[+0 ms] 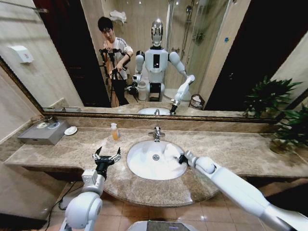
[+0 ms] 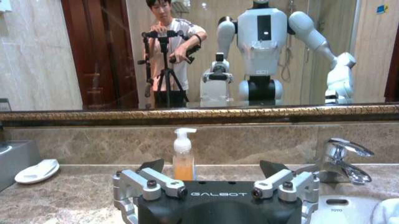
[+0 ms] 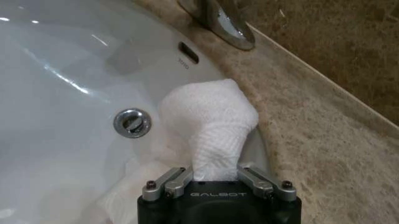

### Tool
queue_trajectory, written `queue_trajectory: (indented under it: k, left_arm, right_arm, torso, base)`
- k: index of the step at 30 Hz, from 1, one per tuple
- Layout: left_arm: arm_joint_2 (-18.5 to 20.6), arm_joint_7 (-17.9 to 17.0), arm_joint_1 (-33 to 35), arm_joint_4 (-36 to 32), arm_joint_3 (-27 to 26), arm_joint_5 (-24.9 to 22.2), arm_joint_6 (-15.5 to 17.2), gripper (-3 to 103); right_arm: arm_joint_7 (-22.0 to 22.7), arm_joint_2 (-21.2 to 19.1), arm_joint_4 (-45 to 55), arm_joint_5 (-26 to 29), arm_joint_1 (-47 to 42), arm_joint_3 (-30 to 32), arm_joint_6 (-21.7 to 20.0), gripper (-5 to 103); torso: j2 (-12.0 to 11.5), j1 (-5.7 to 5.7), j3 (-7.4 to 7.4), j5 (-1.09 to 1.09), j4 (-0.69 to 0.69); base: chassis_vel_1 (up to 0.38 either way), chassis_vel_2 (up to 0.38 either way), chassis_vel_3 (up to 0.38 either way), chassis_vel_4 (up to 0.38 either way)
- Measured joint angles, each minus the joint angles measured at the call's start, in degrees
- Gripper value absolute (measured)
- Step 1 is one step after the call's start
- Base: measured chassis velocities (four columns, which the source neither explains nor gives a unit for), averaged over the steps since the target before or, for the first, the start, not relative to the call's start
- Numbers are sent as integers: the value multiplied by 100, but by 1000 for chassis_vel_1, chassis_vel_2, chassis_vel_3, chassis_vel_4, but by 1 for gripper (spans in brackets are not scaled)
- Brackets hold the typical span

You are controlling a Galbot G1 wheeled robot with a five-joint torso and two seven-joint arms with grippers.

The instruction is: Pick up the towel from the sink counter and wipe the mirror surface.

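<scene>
Gripping the towel [image 3: 212, 126], my right pincer [image 3: 215, 179] sits inside the white oval basin [image 1: 139, 163], close to its rim on my right side. The fingers [image 3: 171, 182] are narrowed onto a bunched neck of the cloth; the rest of the towel rises as a rounded white lump ahead of the jaws, with looser folds trailing on the basin wall beside the chrome drain [image 3: 132, 122]. In the head view the towel [image 1: 171, 153] lies against the basin's right inner slope, just below the marble edge.

My left pincer [image 1: 107, 157] hovers over the desk [image 1: 231, 149] just left of the basin, fingers spread wide and holding nothing. Ahead of it stands a soap pump bottle [image 2: 182, 156]; a small round white dish [image 2: 36, 171] lies farther left beside a grey box [image 1: 43, 132]. The chrome tap [image 1: 156, 133] stands at the basin's rear rim.

The mirror [image 1: 72, 57] spans the wall behind the desk, its thin dark frame meeting the marble backsplash. Open marble runs either side of the basin; the desk's curved front edge bulges toward me. A potted plant [image 1: 288, 127] occupies the far right end.
</scene>
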Motion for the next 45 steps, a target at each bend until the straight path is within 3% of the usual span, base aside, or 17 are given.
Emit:
queue_trajectory:
  k: [7, 14, 19, 22, 23, 24, 26, 28, 29, 32, 34, 38, 45]
  left_arm:
    - [0, 0, 0, 0, 0, 0, 0, 100]
    - [0, 0, 0, 0, 0, 0, 0, 100]
    - [0, 0, 0, 0, 0, 0, 0, 100]
    - [0, 0, 0, 0, 0, 0, 0, 100]
    - [0, 0, 0, 0, 0, 0, 0, 100]
    - [0, 0, -1, 0, 1, 0, 0, 100]
    - [0, 0, 0, 0, 0, 0, 0, 100]
    - [0, 0, 0, 0, 0, 0, 0, 100]
    - [0, 0, 0, 0, 0, 0, 0, 100]
    - [0, 0, 0, 0, 1, 0, 0, 100]
    - [0, 0, 0, 0, 0, 0, 0, 100]
    - [0, 0, 0, 0, 1, 0, 0, 100]
    - [0, 0, 0, 0, 0, 0, 0, 100]
  right_arm:
    - [17, -262, 681, -5, -536, -156, -46, 10]
    - [370, -485, 1553, 271, -1070, 127, -99, 10]
    - [465, -759, 2316, 342, -1703, 970, -108, 10]
    - [474, -860, 2852, 479, -2305, 1816, -47, 10]
    - [474, -860, 2852, 479, -2305, 1816, -47, 10]
    - [633, -814, 3172, 656, -2649, 2275, 65, 10]
    - [832, -743, 3367, 790, -2817, 2484, 145, 10]
    - [1367, -352, 3759, 988, -3080, 2996, 388, 10]
    - [1367, -352, 3759, 988, -3080, 2996, 388, 10]
    - [1636, 127, 3982, 981, -3223, 3757, 589, 10]
    - [1638, 192, 4031, 1003, -3286, 3997, 520, 10]
    - [1477, 230, 4291, 1586, -3918, 5302, -553, 10]
    - [1515, 166, 3968, 1930, -4433, 5766, -1324, 10]
  torso:
    - [0, -2, 0, 0, -4]
    - [0, -3, -1, -1, -1]
    - [0, -2, -1, 0, -2]
    - [1, -2, -1, -1, -4]
    - [1, -2, -1, -1, -4]
    - [1, -2, -1, -2, -5]
    - [1, -2, -1, 0, -5]
    - [1, -3, -1, -1, -3]
    - [1, -3, -1, -1, -3]
    - [1, -2, -1, 2, 0]
    - [1, -2, -1, -1, 0]
    - [1, -1, 0, 1, -4]
    - [1, -2, -1, 1, -3]
  base:
    - [0, 0, 0, 0]
    - [0, 0, 0, 0]
    - [0, 0, 0, 0]
    - [0, 0, 0, 0]
    - [0, 0, 0, 0]
    - [0, 0, 0, 0]
    - [0, 0, 0, 0]
    - [0, 0, 0, 0]
    - [0, 0, 0, 0]
    - [0, 0, 0, 0]
    - [0, 0, 0, 0]
    - [0, 0, 0, 0]
    - [0, 0, 0, 0]
